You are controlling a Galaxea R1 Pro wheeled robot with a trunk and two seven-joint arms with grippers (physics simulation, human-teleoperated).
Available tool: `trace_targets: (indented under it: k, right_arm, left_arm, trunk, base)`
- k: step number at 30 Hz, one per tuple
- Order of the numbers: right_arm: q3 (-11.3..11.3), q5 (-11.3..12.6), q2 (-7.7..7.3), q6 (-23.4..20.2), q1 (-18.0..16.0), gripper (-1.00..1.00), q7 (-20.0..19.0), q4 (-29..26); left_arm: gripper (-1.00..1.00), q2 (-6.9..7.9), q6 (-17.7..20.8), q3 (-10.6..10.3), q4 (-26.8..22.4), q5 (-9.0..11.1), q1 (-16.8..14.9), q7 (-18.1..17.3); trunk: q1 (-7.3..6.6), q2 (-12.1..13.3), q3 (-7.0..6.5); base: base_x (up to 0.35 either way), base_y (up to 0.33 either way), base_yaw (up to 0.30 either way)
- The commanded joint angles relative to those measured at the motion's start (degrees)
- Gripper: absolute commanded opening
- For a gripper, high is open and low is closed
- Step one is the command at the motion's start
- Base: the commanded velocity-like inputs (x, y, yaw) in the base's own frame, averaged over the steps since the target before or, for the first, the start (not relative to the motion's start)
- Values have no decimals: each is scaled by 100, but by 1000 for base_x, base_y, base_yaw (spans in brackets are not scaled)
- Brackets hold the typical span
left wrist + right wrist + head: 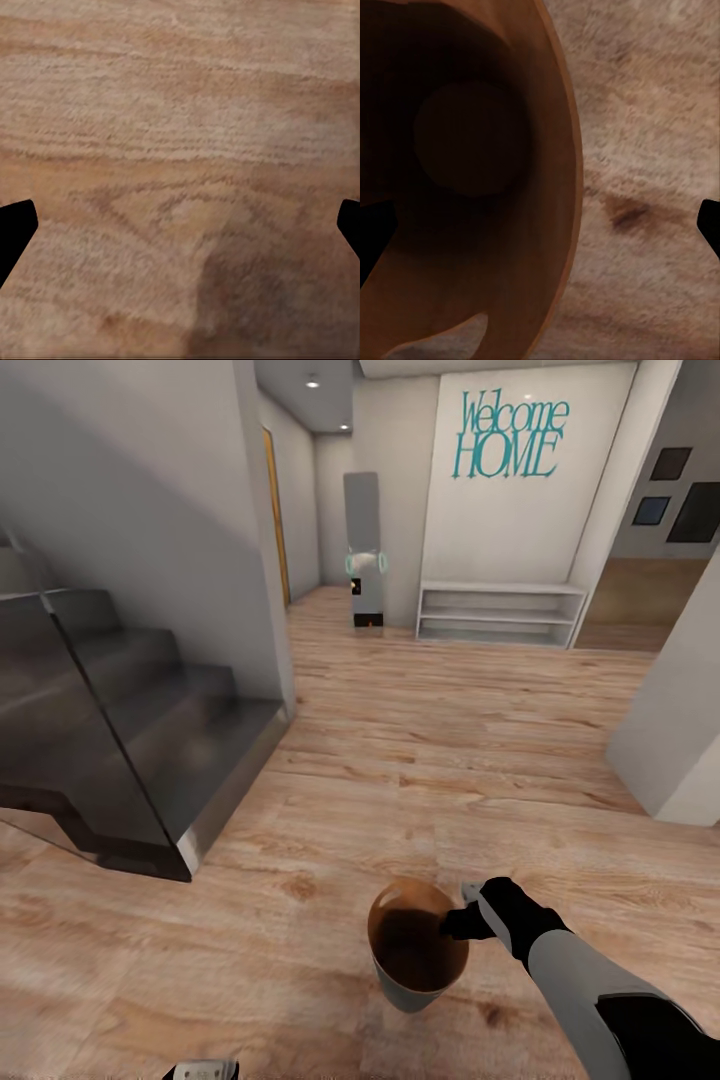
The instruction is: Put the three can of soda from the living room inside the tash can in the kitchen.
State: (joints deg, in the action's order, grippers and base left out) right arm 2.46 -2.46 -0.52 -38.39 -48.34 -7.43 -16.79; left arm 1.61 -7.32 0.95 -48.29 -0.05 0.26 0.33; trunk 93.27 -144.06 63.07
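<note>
Open wide over the rim of the small round bin (418, 950), grey outside and glossy copper-brown inside, at its three-o'clock edge, the black right gripper (462, 922) left it standing on the light wood plank floor (420, 760) at six o'clock in the head view, and with the rim not gripped between the fingers I judged it could swing, tilt or slip free if the base turned sharply near the dark glass-sided staircase (120, 720) at nine o'clock. Seen from the right wrist, the bin's interior (472, 150) looked dark, smooth and empty, with an oval handle slot (457, 334) cut near the rim. Spread wide over bare planks, the left gripper (180, 225) showed its black fingertips (15, 229) at opposite edges of the left wrist view, holding nothing.
</note>
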Motion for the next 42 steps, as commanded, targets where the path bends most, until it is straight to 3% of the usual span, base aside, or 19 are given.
trace_targets:
  k: [1,14,20,27,38,39,42]
  right_arm:
    - [0,0,0,0,0,100,-1,0]
    - [0,0,6,5,4,100,-4,0]
    - [0,0,8,6,1,100,-4,0]
    - [0,0,7,5,1,100,-4,0]
    - [0,0,6,6,5,100,-6,0]
    - [0,0,7,6,6,-100,-8,0]
    - [0,3,8,36,8,-100,-16,0]
  left_arm:
    - [100,-1,4,0,1,-1,0,0]
    - [100,-2,20,-4,4,-4,0,-6]
    - [100,-1,12,-4,4,-4,0,-2]
    - [100,1,18,-7,4,-10,0,-13]
    - [100,5,-7,-5,-4,0,0,-9]
    - [100,5,-7,-6,-4,1,0,-8]
    - [100,5,-12,-7,-5,4,0,-7]
  trunk:
    - [2,-2,23]
    - [36,-19,311]
    - [36,-19,311]
    - [54,-29,466]
    - [54,-29,466]
    - [54,-29,466]
    - [54,-29,466]
  base:
    - [0,0,0]
    - [0,0,0]
    - [0,0,0]
    - [0,0,0]
    - [0,0,0]
    - [0,0,0]
    - [0,0,0]
